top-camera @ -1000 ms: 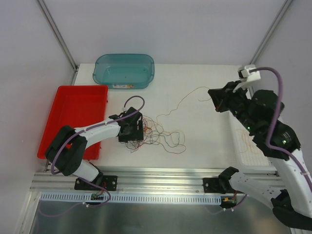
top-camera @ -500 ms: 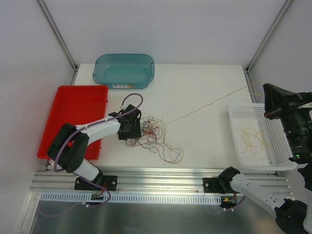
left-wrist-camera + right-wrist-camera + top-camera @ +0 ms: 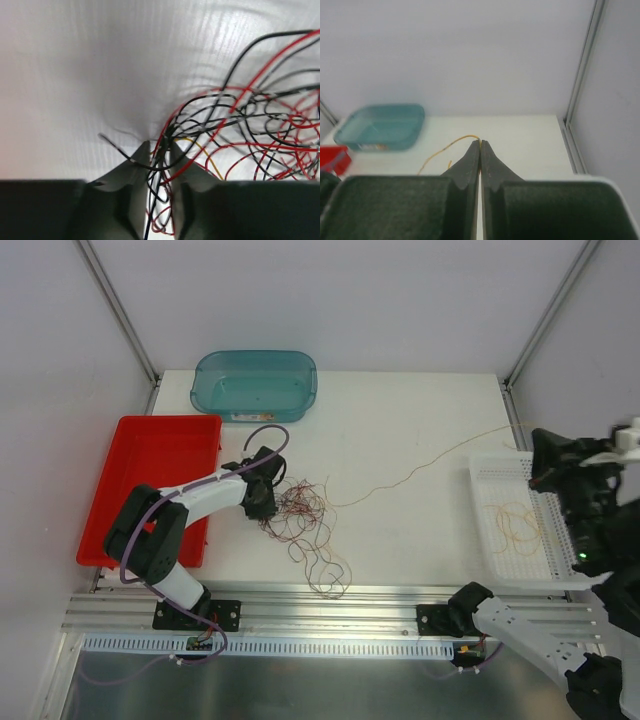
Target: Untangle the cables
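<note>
Clamping red and black strands of the cables [image 3: 298,508] in the nearly closed left gripper [image 3: 159,146], tangle just ahead and right of it on the tabletop [image 3: 400,530], and pinching one yellow-orange cable [image 3: 456,141] at the tips of the fully closed right gripper [image 3: 480,143]

A translucent teal plastic tub [image 3: 255,385] is sitting far on the white table [image 3: 400,410]. A red plastic tray [image 3: 150,465] is lying at the left, a white perforated plastic basket [image 3: 490,472] at the right.
</note>
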Controlling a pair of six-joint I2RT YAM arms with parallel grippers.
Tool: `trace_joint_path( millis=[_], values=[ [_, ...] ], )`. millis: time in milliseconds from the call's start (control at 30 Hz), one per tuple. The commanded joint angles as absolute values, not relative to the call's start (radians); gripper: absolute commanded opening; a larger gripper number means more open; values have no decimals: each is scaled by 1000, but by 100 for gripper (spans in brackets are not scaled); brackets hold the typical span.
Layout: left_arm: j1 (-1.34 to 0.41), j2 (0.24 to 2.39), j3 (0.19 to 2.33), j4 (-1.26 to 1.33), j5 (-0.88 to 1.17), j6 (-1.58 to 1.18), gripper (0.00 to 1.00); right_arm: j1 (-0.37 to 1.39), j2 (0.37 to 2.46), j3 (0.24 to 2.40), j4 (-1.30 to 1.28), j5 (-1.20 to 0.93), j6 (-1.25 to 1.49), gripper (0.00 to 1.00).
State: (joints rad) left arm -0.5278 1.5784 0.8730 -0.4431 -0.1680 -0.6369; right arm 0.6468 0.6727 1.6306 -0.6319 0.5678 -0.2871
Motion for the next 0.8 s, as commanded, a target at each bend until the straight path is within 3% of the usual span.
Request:
trace_joint_path(
  millis=[0, 133, 400, 433, 500, 533, 567, 633, 767],
  values=[
    [-496, 1560, 887, -483, -233, -611, 17, 652, 702, 1493, -768, 655, -223, 1],
    [-477, 1514, 905, -503, -274, -577, 4, 638, 765, 1352, -859, 594, -138, 1],
    [-479, 1428, 888, -546, -327, -543, 0, 513, 934, 1050, -970, 509, 132, 3],
    [-479, 1416, 884, -551, -325, -546, 0, 503, 954, 1028, -965, 496, 138, 22],
    [-480, 1399, 873, -551, -282, -551, 0, 509, 968, 999, -947, 451, 103, 36],
    [-479, 1387, 870, -549, -266, -552, 0, 520, 972, 999, -940, 440, 88, 54],
    [-482, 1381, 867, -549, -252, -554, 1, 543, 982, 1005, -933, 428, 69, 61],
    [-482, 1368, 865, -549, -244, -548, 1, 566, 992, 1035, -901, 384, 5, 68],
    [-485, 1356, 868, -549, -238, -532, 1, 614, 1003, 1072, -774, 217, -93, 71]
  ],
)
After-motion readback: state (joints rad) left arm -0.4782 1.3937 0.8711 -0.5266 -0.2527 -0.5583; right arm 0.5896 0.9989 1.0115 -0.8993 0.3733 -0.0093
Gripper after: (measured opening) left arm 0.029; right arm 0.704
